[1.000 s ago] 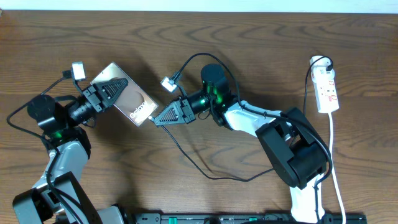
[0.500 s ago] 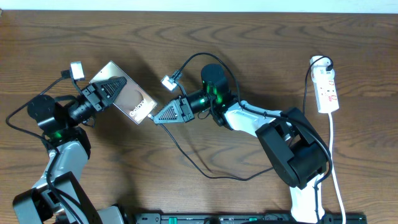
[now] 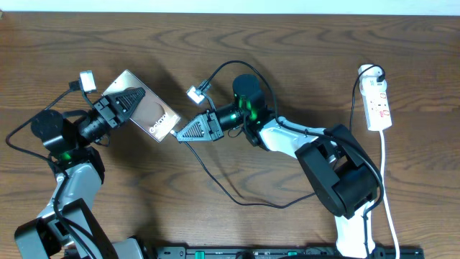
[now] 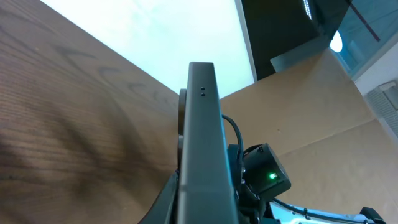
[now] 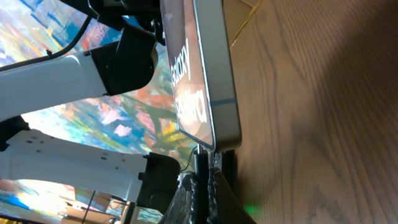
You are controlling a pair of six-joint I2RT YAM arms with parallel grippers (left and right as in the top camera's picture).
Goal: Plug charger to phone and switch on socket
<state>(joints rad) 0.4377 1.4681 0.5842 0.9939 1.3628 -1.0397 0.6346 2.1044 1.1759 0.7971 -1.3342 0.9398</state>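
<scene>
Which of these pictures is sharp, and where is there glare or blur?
Overhead: sharp, evenly lit, with soft shadows on the table. Left wrist: the edge of the phone looms soft, and the background is washed out. Right wrist: the phone's white lettering is skewed and slightly blurred.

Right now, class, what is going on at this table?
The left gripper grips the flat brownish-grey phone at a tilt. The right gripper pinches the plug tip of the thin black charger cable against the phone's bottom edge; whether it is seated is unclear. The white socket strip lies far right, with neither gripper near it.
</scene>
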